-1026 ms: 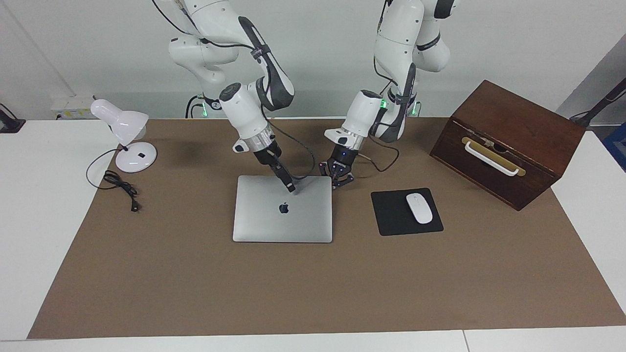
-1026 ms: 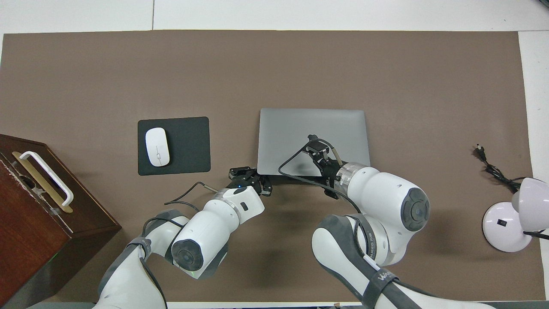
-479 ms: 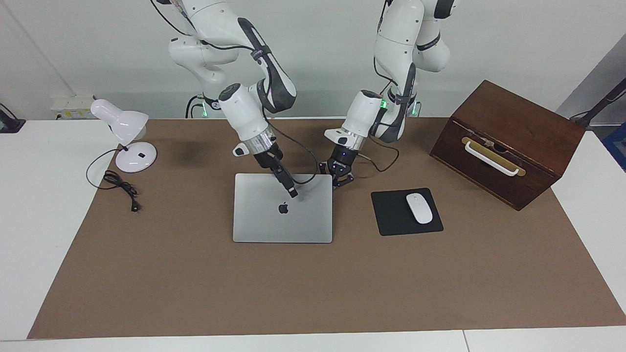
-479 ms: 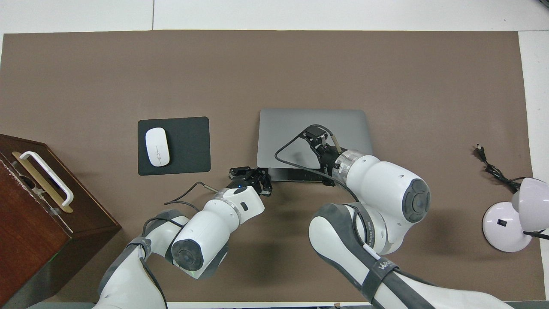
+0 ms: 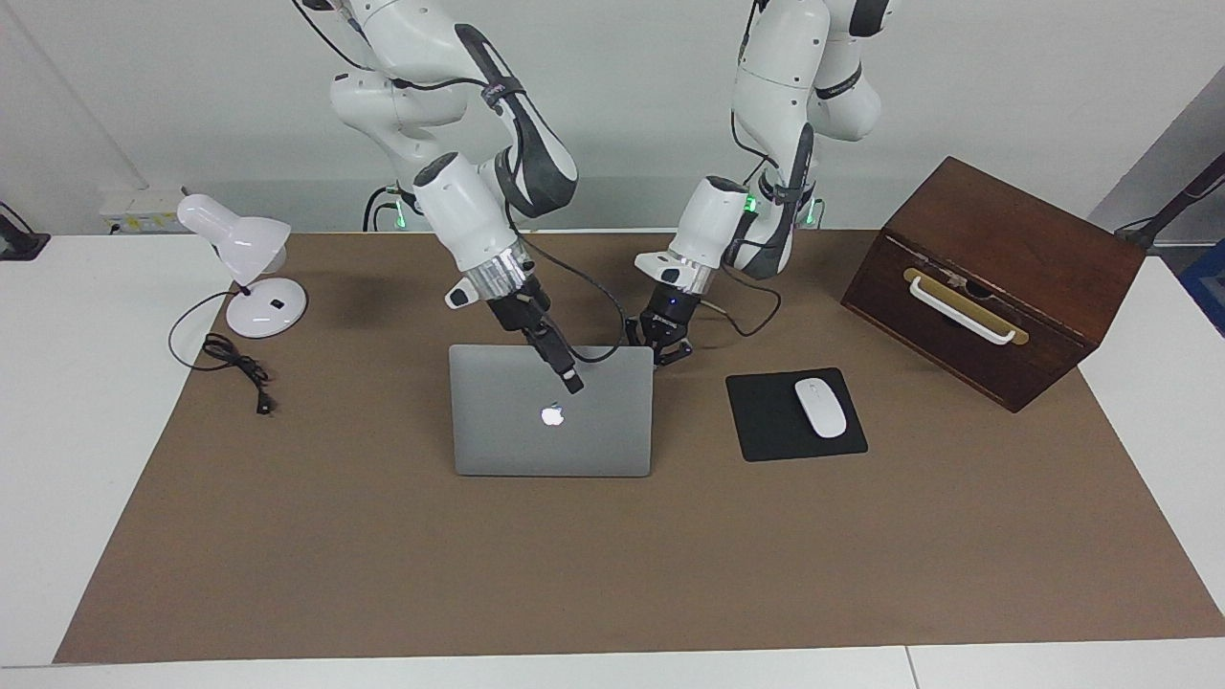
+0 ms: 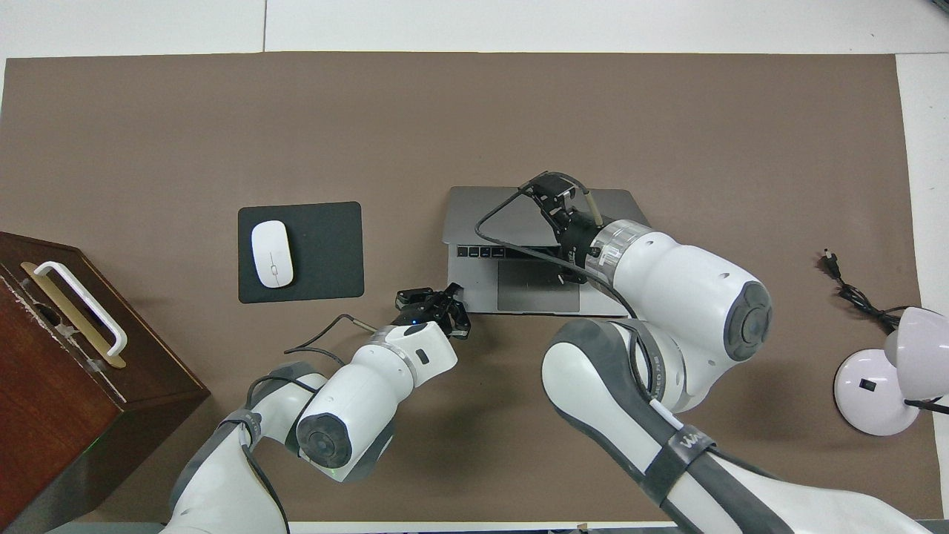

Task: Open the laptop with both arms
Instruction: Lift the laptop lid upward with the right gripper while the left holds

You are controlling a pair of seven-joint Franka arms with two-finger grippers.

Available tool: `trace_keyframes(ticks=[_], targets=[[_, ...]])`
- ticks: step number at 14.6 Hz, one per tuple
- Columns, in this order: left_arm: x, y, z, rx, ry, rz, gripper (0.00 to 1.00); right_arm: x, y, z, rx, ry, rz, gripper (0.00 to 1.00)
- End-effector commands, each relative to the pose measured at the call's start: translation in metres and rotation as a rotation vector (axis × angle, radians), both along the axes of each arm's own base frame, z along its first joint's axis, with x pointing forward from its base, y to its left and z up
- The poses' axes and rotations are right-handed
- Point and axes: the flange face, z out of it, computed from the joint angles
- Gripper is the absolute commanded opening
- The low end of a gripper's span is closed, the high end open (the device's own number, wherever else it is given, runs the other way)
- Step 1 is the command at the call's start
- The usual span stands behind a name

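Observation:
The silver-grey laptop (image 5: 550,440) stands partly open in the middle of the brown mat, its lid (image 6: 482,211) tilted up and the logo glowing white. In the overhead view the black keys (image 6: 474,251) and grey trackpad (image 6: 537,285) show. My right gripper (image 5: 571,383) (image 6: 557,189) is open at the lid's free edge, one finger lying over the lid's outer face above the logo. My left gripper (image 5: 667,356) (image 6: 452,293) is shut, its tip low at the base's corner nearest the robots, toward the left arm's end.
A black mouse pad (image 5: 766,431) with a white mouse (image 5: 820,407) lies beside the laptop toward the left arm's end, with a brown wooden box (image 5: 995,277) further along. A white desk lamp (image 5: 244,268) and its cable (image 5: 234,368) sit at the right arm's end.
The lid has risen from flat to partly open, uncovering the keys and trackpad, and the logo has lit up. My right gripper moved with the lid's edge. The left gripper stayed put.

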Motion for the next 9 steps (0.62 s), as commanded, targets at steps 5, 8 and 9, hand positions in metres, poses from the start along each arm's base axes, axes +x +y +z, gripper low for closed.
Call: trace_keyframes(ticks=[5,8,9], targets=[[0.004,-0.003,-0.012,0.017,0.0,-0.011,0.0,0.048,-0.016,0.012,0.006,-0.093,0.023,1.0],[0.004,-0.003,-0.013,0.019,0.002,-0.011,0.0,0.063,-0.016,0.026,0.021,-0.125,0.021,1.0],[0.004,-0.003,-0.013,0.019,0.002,-0.011,0.0,0.067,-0.016,0.029,0.02,-0.136,0.032,1.0]])
